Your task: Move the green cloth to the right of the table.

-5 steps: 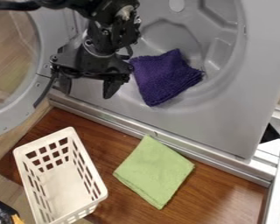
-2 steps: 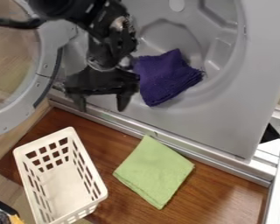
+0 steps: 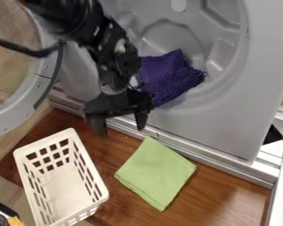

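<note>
The black gripper hangs open over the metal rim at the machine's front edge, up and to the left of the green cloth, with nothing between its fingers. Folded into a rough square, the green cloth lies flat on the brown wooden table, near its middle. Cloth and gripper are apart.
A white slotted basket stands left of the cloth. Behind the table is the grey drum opening with a purple cloth in it. The round door stands at the left, and a white frame at the right.
The gripper has come down and to the right, from over the drum's lower left to above the table's back edge. Both cloths and the basket have stayed in place.
</note>
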Available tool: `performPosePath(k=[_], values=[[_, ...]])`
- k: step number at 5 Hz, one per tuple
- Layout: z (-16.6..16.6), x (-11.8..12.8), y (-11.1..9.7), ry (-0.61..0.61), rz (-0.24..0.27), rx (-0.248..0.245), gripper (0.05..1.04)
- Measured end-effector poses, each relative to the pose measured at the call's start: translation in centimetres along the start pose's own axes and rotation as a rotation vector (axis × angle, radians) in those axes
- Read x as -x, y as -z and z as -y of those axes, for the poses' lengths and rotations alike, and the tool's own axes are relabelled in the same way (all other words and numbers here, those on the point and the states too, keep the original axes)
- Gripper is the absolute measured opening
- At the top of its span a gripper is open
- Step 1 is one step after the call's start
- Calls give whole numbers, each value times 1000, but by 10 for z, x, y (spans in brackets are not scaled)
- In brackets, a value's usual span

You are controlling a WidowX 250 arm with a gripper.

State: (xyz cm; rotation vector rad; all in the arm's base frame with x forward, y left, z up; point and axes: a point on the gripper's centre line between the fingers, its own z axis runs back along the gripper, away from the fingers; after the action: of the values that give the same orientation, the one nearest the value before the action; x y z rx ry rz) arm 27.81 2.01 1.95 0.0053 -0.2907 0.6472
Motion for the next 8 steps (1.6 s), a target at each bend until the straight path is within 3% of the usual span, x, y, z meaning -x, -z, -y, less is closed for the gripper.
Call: performPosePath(k=[3, 4, 5, 6, 8], values=[[18, 37, 47, 122, -46, -43, 1001], [23, 39, 59, 129, -2, -62, 1001], [25, 37, 66, 92, 31, -46, 1001], [28, 40, 78, 65, 29, -39, 1001], [44, 50, 84, 20, 13, 33, 1001]])
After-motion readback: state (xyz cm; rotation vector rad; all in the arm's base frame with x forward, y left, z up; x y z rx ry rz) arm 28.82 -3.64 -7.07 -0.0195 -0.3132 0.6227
